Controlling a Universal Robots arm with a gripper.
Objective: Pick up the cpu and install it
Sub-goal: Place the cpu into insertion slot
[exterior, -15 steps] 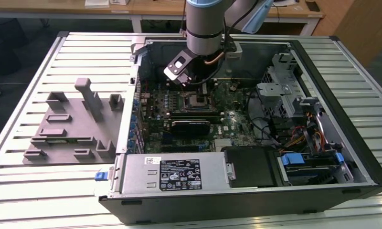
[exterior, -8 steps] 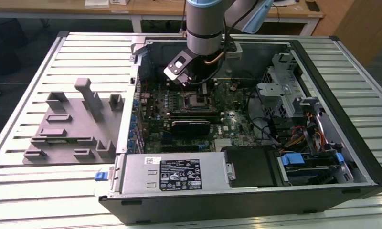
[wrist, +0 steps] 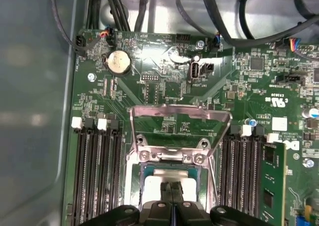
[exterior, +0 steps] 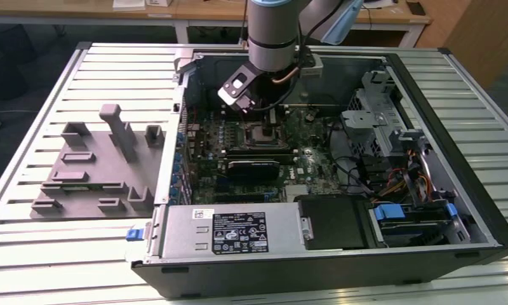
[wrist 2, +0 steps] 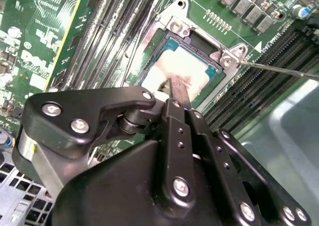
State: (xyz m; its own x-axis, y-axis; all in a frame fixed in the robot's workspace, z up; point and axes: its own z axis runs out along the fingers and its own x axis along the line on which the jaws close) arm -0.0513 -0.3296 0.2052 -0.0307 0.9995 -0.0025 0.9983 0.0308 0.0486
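The cpu [wrist 2: 187, 61], a square chip with a pale silvery top, lies flat inside the motherboard socket [wrist 2: 172, 26], and it shows too in the first wrist view [wrist: 172, 174]. The socket's metal load plate [wrist: 179, 118] stands swung open. My gripper [wrist 2: 178, 86] is shut, its two thin fingers pressed together with nothing between them. The tips hang right over the middle of the cpu; whether they touch it I cannot tell. In the exterior view my gripper [exterior: 267, 113] reaches down into the open computer case [exterior: 482, 210], just above the socket [exterior: 263, 135].
A grey plastic fixture tray [exterior: 93, 165] sits on the slatted table at the exterior view's left. Memory slots [wrist: 97, 171] flank the socket on both sides. A thin retention lever [wrist 2: 279, 69] juts out beside it. Power supply [exterior: 228, 232], drive cage [exterior: 381, 121] and cables crowd the case.
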